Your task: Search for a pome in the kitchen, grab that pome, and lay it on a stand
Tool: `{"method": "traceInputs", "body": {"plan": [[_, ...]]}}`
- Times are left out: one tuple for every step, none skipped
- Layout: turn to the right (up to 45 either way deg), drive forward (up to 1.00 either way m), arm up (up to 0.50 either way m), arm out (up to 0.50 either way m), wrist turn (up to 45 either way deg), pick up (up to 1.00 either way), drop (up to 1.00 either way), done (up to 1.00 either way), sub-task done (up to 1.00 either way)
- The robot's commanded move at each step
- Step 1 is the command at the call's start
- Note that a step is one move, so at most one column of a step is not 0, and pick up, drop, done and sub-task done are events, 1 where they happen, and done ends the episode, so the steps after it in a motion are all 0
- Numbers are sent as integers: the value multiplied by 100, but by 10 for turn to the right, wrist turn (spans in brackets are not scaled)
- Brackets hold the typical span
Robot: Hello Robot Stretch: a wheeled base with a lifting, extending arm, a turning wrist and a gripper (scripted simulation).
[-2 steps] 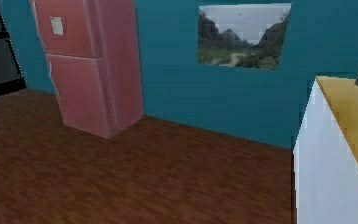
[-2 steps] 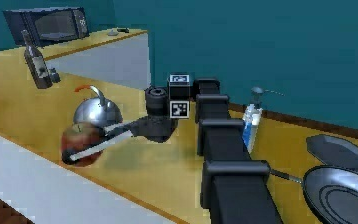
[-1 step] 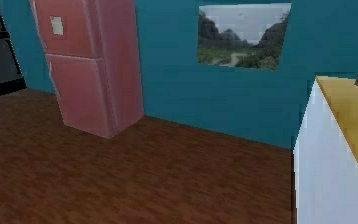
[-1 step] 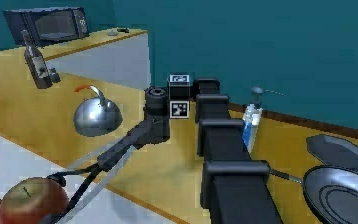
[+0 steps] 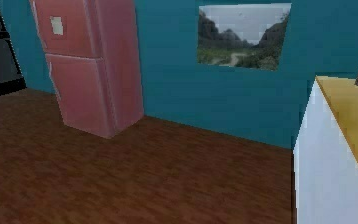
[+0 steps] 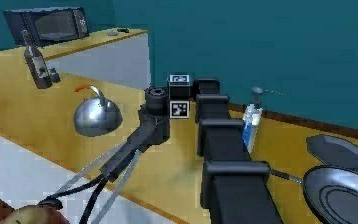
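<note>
My gripper [image 6: 57, 203] reaches down and left from its dark body [image 6: 152, 106], beside the two white marker squares [image 6: 179, 96] at the arm's end. A rounded tan and reddish thing [image 6: 27, 214], apple-like in shape, hangs at the fingers' far end at the arm side view's bottom left corner. It is off the countertop, in front of the counter's white side, so the gripper holds it. The picture's bottom edge cuts off part of it.
On the yellow countertop [image 6: 17, 105] stand a silver kettle [image 6: 95, 115], a dark bottle [image 6: 35, 62], a blue soap bottle [image 6: 251, 122] and two dark pans [image 6: 337, 190], with a microwave [image 6: 47, 25] behind. Ahead are a pink fridge [image 5: 87, 60], a landscape picture [image 5: 244, 36], a white counter [image 5: 332, 160] and open wood floor [image 5: 137, 170].
</note>
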Motion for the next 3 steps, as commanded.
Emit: {"method": "traceInputs", "body": {"plan": [[0,0,0,-20,0,0,0,0,0],[-450,0,0,0,0,0,0,0,0],[-180,0,0,0,0,0,0,0,0]]}}
